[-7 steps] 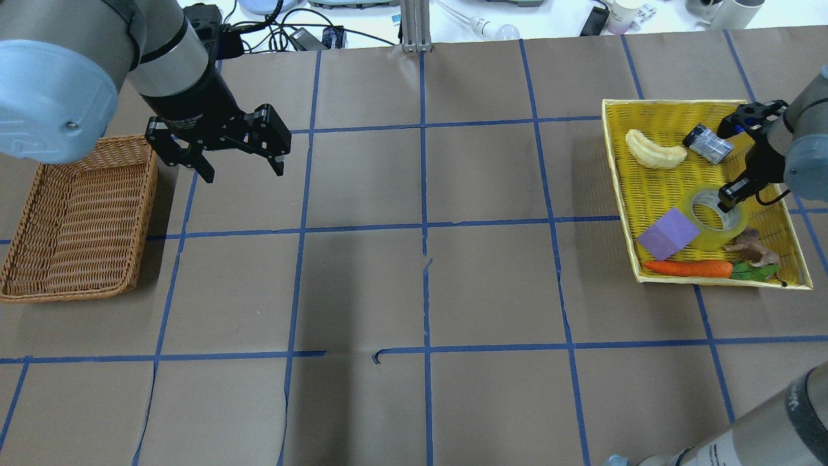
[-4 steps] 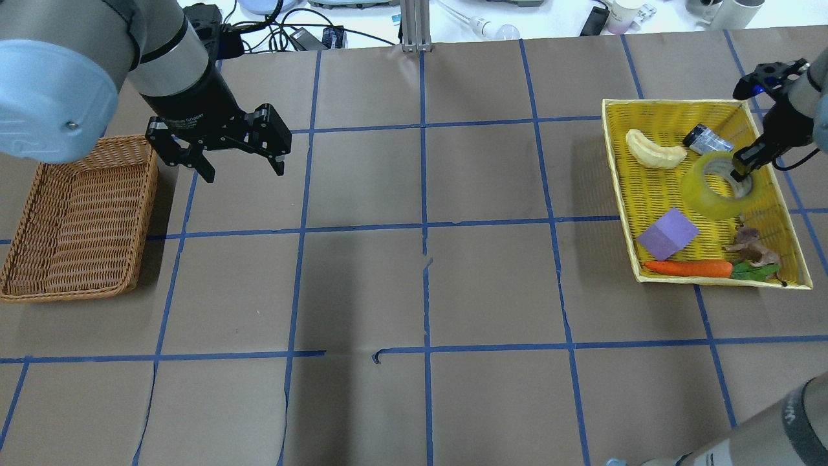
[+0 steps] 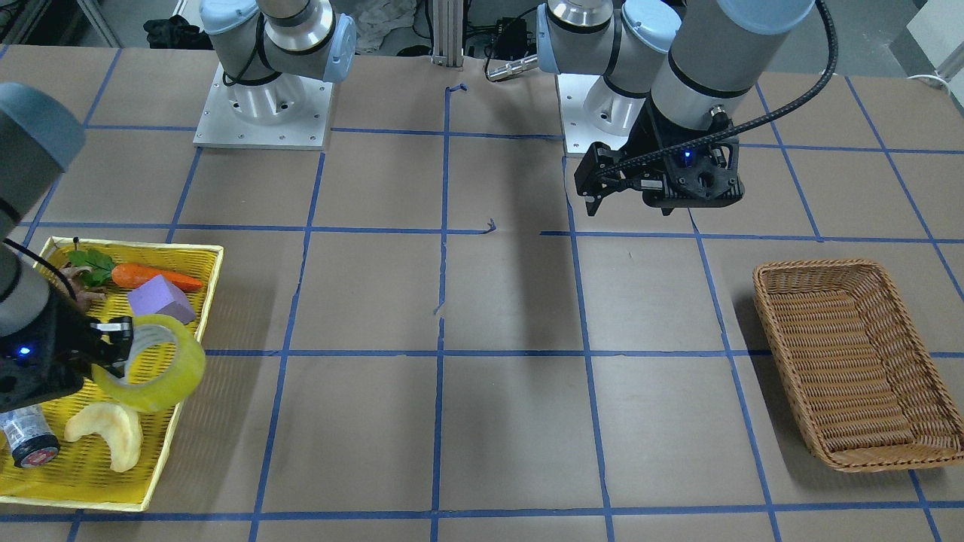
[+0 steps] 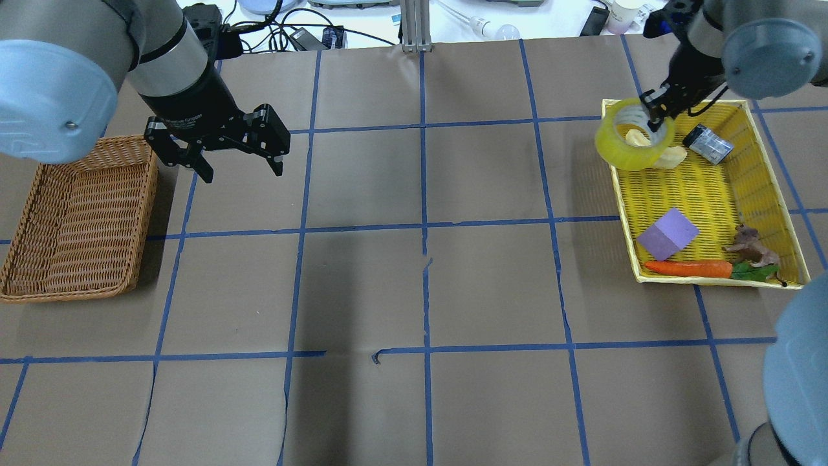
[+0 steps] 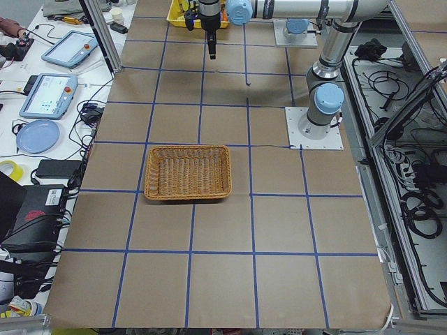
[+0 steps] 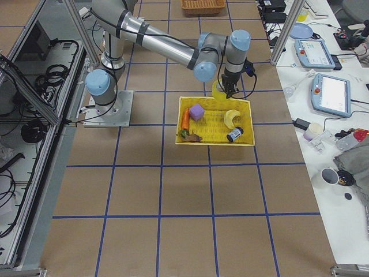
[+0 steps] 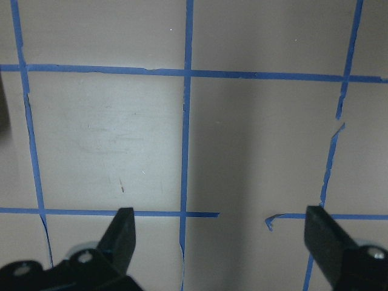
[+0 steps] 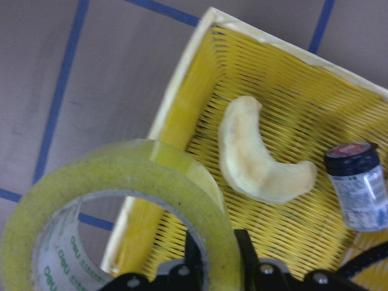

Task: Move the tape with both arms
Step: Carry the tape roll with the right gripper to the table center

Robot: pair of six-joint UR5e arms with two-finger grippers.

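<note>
The tape point(image 4: 616, 146), a wide yellow-green roll with a whitish core, hangs in the air over the far inner corner of the yellow tray point(image 4: 711, 194). My right gripper point(image 4: 653, 116) is shut on its wall, one finger inside the core and one outside. The right wrist view shows this close up, with the tape point(image 8: 91, 176) pinched in the right gripper point(image 8: 215, 257). It also shows in the front view point(image 3: 181, 376). My left gripper point(image 4: 242, 171) is open and empty, above the table beside the wicker basket point(image 4: 77, 220). The left wrist view shows only bare table between its fingers point(image 7: 124, 221).
The yellow tray holds a pale banana-shaped piece point(image 4: 673, 156), a small grey can point(image 4: 708, 144), a purple cube point(image 4: 667, 234), a carrot point(image 4: 689, 268) and a brown toy animal point(image 4: 750, 249). The wicker basket point(image 3: 858, 361) has nothing in it. Blue tape lines grid the brown table.
My right gripper has lifted the tape off the tray floor and carried it toward the tray's far inner corner, nearer the table's middle. The left arm has not moved.
</note>
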